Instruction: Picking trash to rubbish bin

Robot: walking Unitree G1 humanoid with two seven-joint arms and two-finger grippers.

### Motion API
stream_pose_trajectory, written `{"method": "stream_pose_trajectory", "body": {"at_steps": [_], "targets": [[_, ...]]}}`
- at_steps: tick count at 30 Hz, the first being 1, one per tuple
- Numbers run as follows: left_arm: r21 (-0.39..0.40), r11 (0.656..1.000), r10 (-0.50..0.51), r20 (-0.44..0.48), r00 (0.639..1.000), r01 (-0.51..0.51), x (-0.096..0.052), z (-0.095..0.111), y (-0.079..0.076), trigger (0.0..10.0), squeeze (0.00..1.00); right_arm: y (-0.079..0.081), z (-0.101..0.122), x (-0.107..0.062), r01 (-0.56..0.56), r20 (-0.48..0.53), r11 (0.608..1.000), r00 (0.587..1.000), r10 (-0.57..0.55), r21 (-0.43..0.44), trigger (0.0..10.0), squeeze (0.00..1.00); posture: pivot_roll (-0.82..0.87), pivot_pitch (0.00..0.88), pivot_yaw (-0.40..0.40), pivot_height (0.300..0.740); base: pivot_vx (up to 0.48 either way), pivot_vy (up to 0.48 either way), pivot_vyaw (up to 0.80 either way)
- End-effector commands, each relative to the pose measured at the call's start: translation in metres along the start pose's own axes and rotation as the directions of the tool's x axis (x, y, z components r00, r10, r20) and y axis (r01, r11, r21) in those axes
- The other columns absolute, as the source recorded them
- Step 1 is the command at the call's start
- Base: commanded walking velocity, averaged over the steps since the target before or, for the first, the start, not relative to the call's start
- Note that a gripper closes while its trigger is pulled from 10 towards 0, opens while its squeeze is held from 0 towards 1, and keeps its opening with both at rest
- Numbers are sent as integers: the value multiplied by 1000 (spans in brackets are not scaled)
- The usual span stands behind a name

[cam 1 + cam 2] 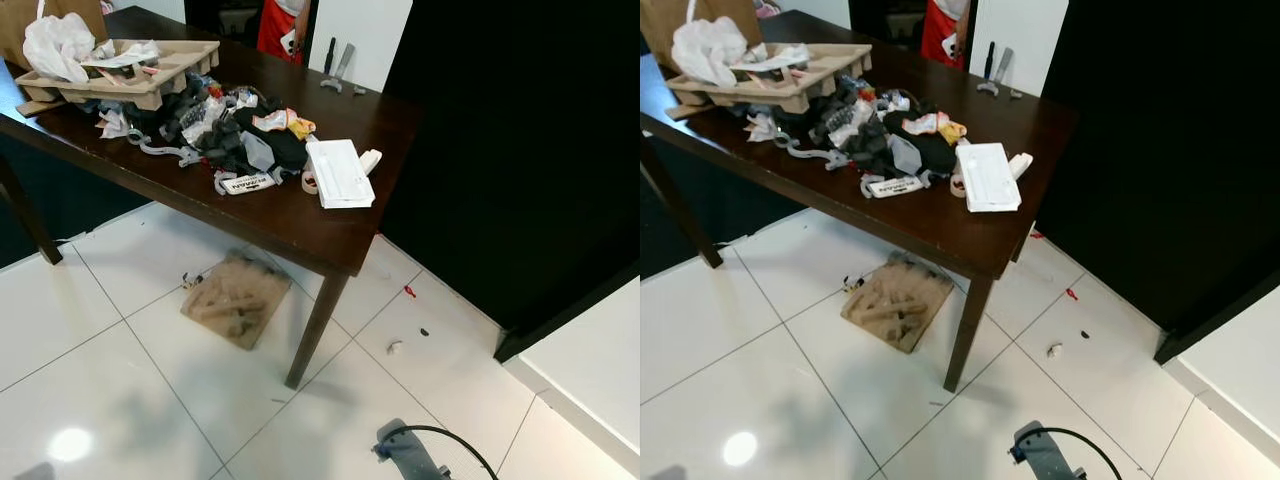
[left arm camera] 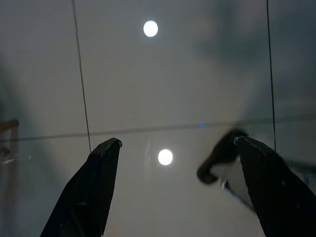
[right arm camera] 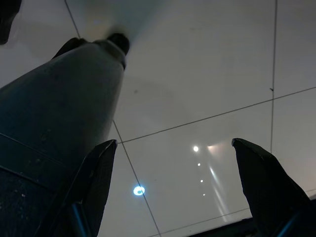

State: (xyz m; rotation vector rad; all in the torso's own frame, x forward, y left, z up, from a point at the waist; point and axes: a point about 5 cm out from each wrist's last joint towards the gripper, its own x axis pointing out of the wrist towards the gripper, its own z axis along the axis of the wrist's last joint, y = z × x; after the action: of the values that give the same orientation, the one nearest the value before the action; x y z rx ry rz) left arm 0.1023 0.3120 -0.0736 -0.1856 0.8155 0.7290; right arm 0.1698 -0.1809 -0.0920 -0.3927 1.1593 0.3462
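Observation:
A heap of trash (image 1: 235, 135), made of wrappers, dark cloth and labels, lies on the dark wooden table (image 1: 300, 222). Beside it rests a white paper packet (image 1: 340, 172). At the table's far left, a cardboard tray (image 1: 150, 75) holds a white plastic bag (image 1: 58, 45). On the tiles under the table lies a flat cardboard piece (image 1: 235, 300); on the open tiles to its right lie a small white scrap (image 1: 394, 347) and a red bit (image 1: 409, 291). My left gripper (image 2: 177, 142) hangs open over bare tile. My right gripper (image 3: 174, 143) is open too, beside my own dark leg (image 3: 54, 98).
A black wall panel (image 1: 520, 150) rises right of the table. A person in red (image 1: 278, 25) stands behind the table's far end, near some tools (image 1: 337, 68). Table legs (image 1: 315, 325) stand on glossy white tiles. A grey robot part with a black cable (image 1: 410, 455) shows at the bottom.

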Motion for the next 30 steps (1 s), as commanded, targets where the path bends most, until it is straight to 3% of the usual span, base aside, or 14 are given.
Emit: {"method": "stream_pose_trajectory", "body": {"at_steps": [1, 9, 19, 20, 22, 23, 26, 27, 30], "targets": [[-17, 1000, 26, 28, 999, -26, 1, 6, 6, 10000, 0, -5, -3, -1, 13, -11, 1000, 1000, -13, 9, 10000, 0, 293, 48, -134, 740, 262, 0, 0], [-73, 997, 31, 123, 992, -22, 5, 29, 3, 10000, 0, 3, 1, 1, -5, 0, 1000, 1000, 5, 8, 10000, 0, 298, 48, -131, 740, 274, 0, 0], [-70, 997, 27, 138, 990, -18, 6, 32, 1, 10000, 0, 3, 1, 1, -5, 0, 1000, 1000, 5, 9, 10000, 0, 298, 48, -131, 740, 296, 0, 0], [-57, 998, 19, 410, 912, 5, 7, 96, -10, 10000, 0, 2, -3, 0, -4, -12, 1000, 1000, 5, 10, 10000, 0, 296, 65, -135, 740, 319, 0, 0], [-40, 999, 5, 560, 828, 22, 1, 135, -18, 10000, 0, 1, -5, 0, -4, -16, 1000, 1000, 4, 10, 10000, 0, 299, 69, -136, 740, 326, 0, 0], [-40, 999, 5, 560, 828, 22, 1, 135, -18, 10000, 0, 1, -5, 0, -4, -16, 1000, 1000, 4, 10, 10000, 0, 299, 69, -136, 740, 330, 0, 0], [-2, 998, -45, 709, 703, 66, -12, 181, -34, 10000, 0, 2, -3, 0, -5, -11, 1000, 1000, 5, 10, 10000, 0, 303, 75, -131, 740, 333, 0, 0], [-2, 998, -45, 709, 703, 66, -12, 181, -34, 10000, 0, 2, -3, 0, -5, -11, 1000, 1000, 5, 10, 10000, 0, 303, 75, -131, 740, 334, 0, 0], [45, 995, -90, 793, 602, 90, -27, 211, -46, 10000, 0, 2, -1, 0, -7, -8, 1000, 1000, 7, 7, 10000, 0, 306, 82, -127, 740, 334, 0, 0]]}}
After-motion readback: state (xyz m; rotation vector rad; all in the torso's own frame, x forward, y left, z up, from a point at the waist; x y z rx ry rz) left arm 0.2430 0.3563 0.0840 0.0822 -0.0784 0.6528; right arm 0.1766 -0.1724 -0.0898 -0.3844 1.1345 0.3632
